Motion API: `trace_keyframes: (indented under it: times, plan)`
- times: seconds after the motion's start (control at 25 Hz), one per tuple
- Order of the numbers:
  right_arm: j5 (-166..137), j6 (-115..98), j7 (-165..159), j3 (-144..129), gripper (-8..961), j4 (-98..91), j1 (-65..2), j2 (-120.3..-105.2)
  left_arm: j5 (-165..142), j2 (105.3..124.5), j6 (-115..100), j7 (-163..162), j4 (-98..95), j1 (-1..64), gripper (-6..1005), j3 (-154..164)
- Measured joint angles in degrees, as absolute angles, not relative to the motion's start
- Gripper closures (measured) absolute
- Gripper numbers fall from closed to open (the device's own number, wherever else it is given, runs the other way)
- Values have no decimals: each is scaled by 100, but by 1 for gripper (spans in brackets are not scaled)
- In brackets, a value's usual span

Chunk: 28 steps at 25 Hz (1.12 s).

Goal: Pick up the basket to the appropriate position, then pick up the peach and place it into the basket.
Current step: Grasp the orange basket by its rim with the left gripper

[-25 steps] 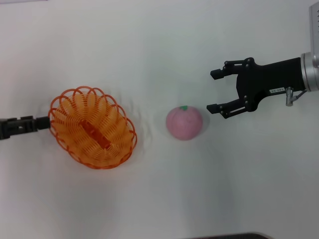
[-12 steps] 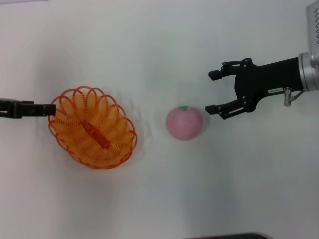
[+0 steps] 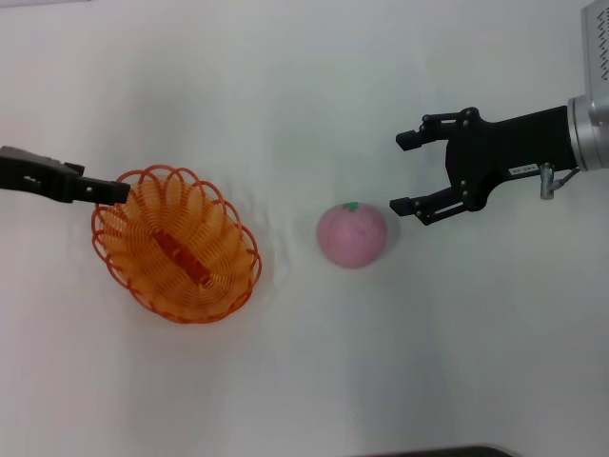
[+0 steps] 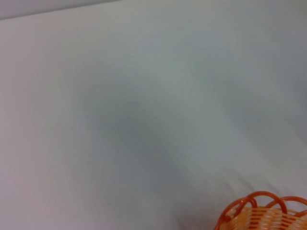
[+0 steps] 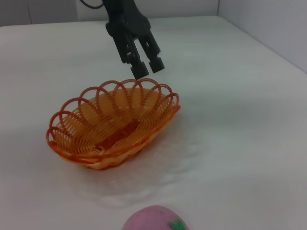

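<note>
The orange wire basket (image 3: 176, 245) rests on the white table, left of centre, and shows in the right wrist view as the basket (image 5: 115, 125). A piece of its rim (image 4: 261, 213) shows in the left wrist view. The pink peach (image 3: 352, 235) lies to its right, apart from it; its top (image 5: 156, 219) shows in the right wrist view. My left gripper (image 3: 112, 191) hovers just above the basket's far-left rim. Its fingers (image 5: 140, 72) stand wide apart and hold nothing. My right gripper (image 3: 404, 172) is open, just right of the peach and slightly farther back, without touching it.
The white table (image 3: 304, 86) runs all around both objects. A dark edge (image 3: 438, 451) shows at the near side. In the right wrist view a grey wall (image 5: 268, 24) rises behind the table's far corner.
My left gripper has sunk slightly at the basket's left rim and moved back and to the right over it. The basket and peach stayed put. The right gripper barely shifted.
</note>
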State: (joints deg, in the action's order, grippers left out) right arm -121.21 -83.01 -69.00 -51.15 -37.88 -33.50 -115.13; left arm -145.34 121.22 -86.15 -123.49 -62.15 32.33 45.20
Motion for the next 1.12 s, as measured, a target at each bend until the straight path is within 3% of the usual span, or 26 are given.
trace_keyframes:
  times: [1.12]
  plan:
    - [-12129,-8283,-6875,-5115,33,-3788,-3366,-11513,-15733,12337,-7993,-12272,-6083,3776,266,5924]
